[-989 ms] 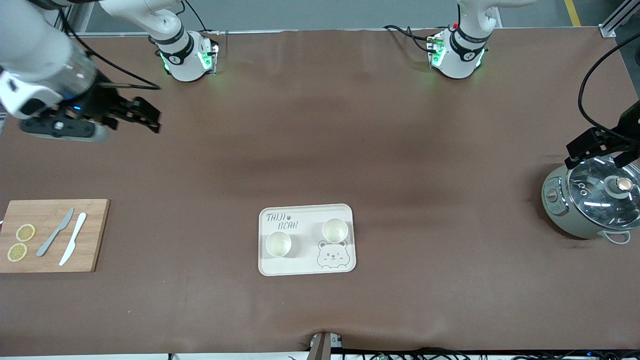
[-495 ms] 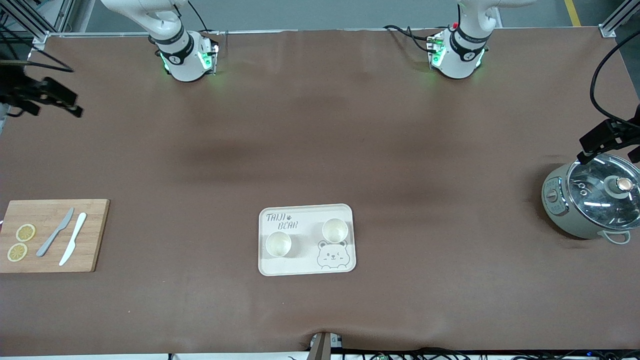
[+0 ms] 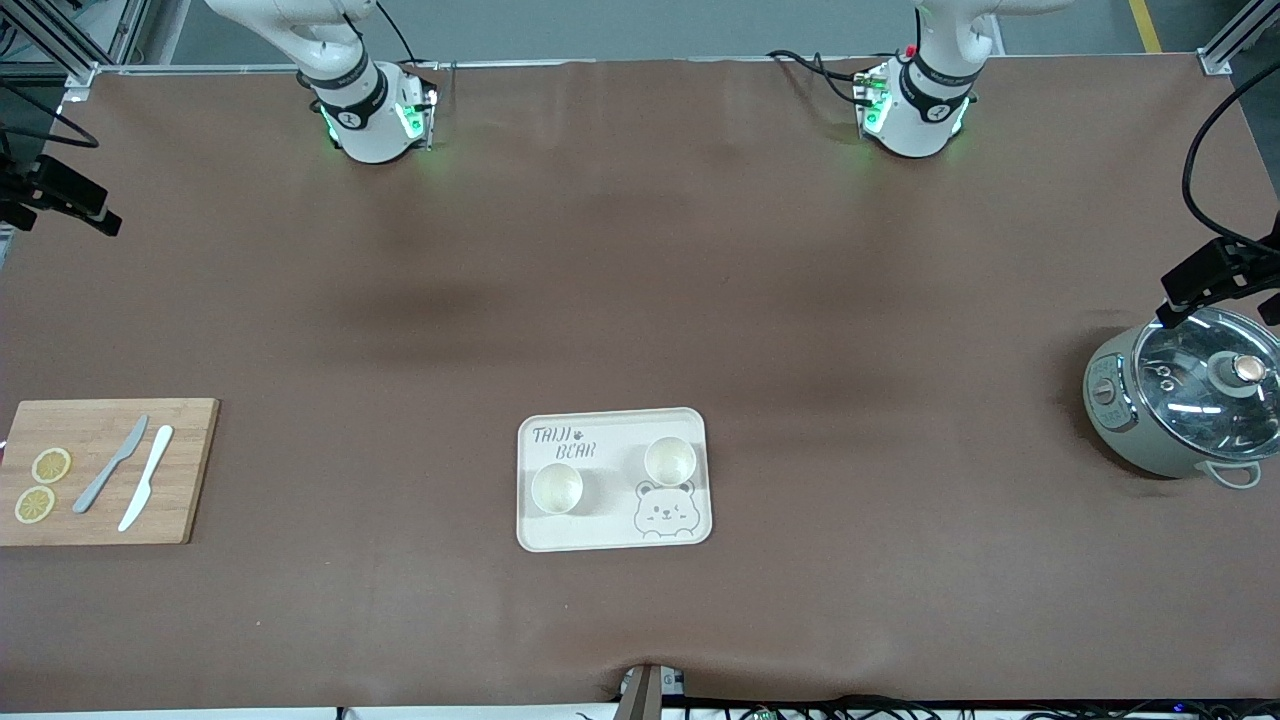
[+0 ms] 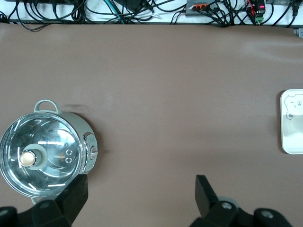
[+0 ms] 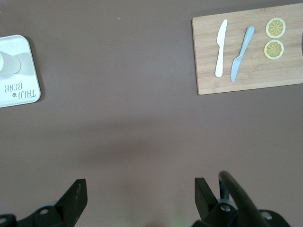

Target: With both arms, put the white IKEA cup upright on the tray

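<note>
The cream tray (image 3: 612, 540) with "TAIJI BEAR" lettering lies near the front middle of the table. Two white cups stand upright on it, one (image 3: 557, 488) under the lettering and one (image 3: 670, 461) above the bear face. My right gripper (image 3: 70, 200) is open and empty, up at the right arm's end of the table. In the right wrist view it (image 5: 139, 196) hangs over bare table, with the tray (image 5: 33, 71) far off. My left gripper (image 3: 1225, 295) is open and empty beside the pot; the left wrist view shows it (image 4: 139, 196) and the tray's edge (image 4: 291, 137).
A grey pot with a glass lid (image 3: 1185, 400) stands at the left arm's end, also in the left wrist view (image 4: 45, 153). A wooden cutting board (image 3: 110, 500) with two knives and two lemon slices lies at the right arm's end, also in the right wrist view (image 5: 246, 49).
My right arm has swung out from over the table to the edge at its own end. My left gripper has drawn slightly back from the pot. Cups and tray have not moved.
</note>
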You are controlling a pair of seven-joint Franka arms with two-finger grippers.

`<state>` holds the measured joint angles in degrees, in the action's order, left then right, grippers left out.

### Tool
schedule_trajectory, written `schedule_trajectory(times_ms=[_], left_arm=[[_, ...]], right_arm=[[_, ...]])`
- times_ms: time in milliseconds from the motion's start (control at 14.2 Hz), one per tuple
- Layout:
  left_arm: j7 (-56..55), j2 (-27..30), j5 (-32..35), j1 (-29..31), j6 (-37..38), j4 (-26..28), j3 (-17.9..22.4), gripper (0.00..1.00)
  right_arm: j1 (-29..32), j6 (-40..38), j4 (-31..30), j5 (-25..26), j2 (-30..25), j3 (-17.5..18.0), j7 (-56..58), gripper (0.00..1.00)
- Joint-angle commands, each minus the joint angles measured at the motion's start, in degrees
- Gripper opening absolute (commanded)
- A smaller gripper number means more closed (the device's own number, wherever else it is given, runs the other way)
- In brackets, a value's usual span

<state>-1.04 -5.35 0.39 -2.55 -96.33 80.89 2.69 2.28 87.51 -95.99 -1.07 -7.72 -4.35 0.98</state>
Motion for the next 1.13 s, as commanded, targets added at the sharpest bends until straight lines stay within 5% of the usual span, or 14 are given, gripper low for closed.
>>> schedule_trajectory(times_ms=[0,1060], left_arm=[[0.5,-0.6,0.0,0.4,1.4,-1.7,-0.2,1.00],[0.3,-0.9,0.0,0.4,1.4,-1.7,-0.2,1.00]], right_arm=[[0.9,0.8,-1.2,1.0,-1.0,0.7,-0.1,1.00],[1.5,-2.6,1.8,0.1,-0.5,0.4,-0.5,1.00]])
